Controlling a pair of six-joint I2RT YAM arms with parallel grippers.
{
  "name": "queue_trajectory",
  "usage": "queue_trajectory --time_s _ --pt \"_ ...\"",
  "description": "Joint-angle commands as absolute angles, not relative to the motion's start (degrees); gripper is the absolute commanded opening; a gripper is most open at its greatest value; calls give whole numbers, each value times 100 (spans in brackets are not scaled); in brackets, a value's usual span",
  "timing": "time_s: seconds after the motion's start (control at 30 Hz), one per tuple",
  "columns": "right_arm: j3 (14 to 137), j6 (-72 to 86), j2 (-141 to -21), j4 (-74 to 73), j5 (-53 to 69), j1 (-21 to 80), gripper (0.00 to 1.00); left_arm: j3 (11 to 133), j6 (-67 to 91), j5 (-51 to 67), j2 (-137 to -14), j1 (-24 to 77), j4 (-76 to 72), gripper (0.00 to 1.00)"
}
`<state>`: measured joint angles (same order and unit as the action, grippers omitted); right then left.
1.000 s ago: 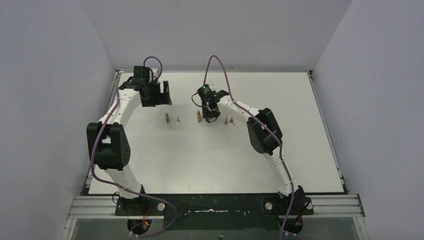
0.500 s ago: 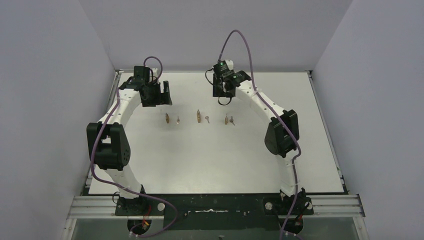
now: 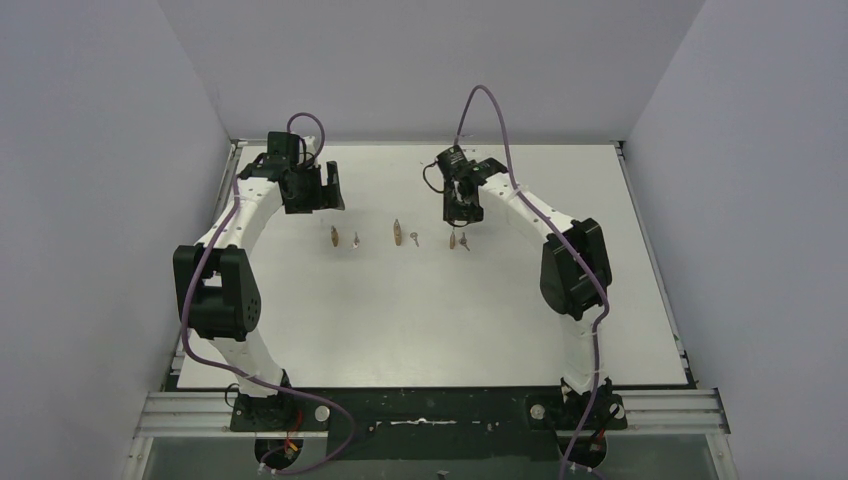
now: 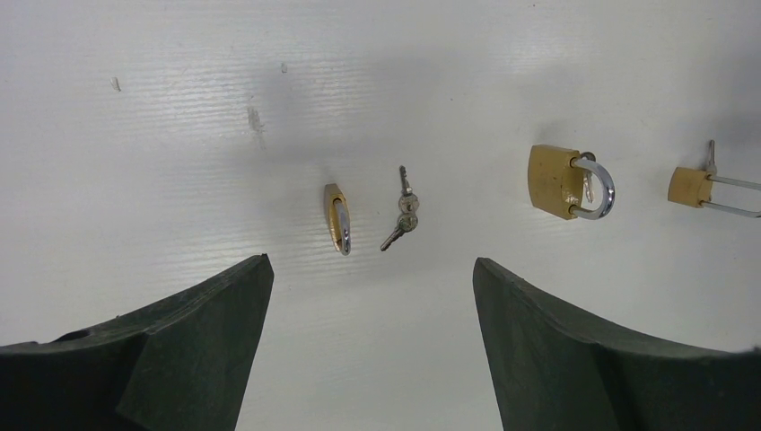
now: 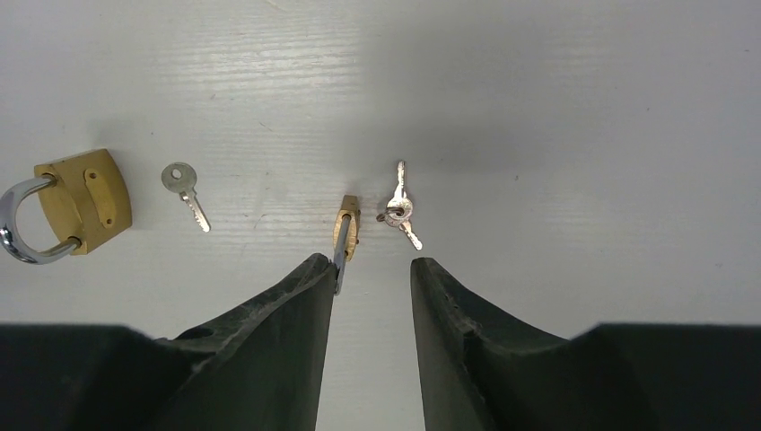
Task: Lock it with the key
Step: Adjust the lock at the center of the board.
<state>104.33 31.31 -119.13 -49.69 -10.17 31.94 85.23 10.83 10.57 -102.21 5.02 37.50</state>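
Brass shows three times in a row across the white tabletop [image 3: 420, 320]. From overhead the left brass padlock [image 3: 334, 237], middle brass padlock [image 3: 398, 234] and right brass padlock [image 3: 452, 240] are mere slivers. The right wrist view tells more (overhead cannot). There the middle one stands upright, steel shackle up, with a single silver key [image 5: 187, 193] near it. The right one stands on edge just beside a ringed pair of silver keys [image 5: 399, 208]. The right pincer [image 5: 371, 265] hangs just short of that lock, partly spread, gripping nothing. The left pincer [image 4: 370, 265] gapes wide above the left lock and its small silver key bunch [image 4: 404, 211]. Broad white room runs from the row to the arm bases; grey walls [image 3: 100, 150] close three sides.
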Motion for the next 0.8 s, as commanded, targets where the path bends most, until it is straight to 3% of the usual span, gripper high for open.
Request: queue_trajectory --time_s 0.0,0.77 --pt "10452 3282 -11874 -4712 -1010 3204 37 8732 1094 1178 -9953 457 3611 80" --pt "10172 3493 -12516 -4444 -704 3312 38 8762 1073 1188 -9953 457 3639 80"
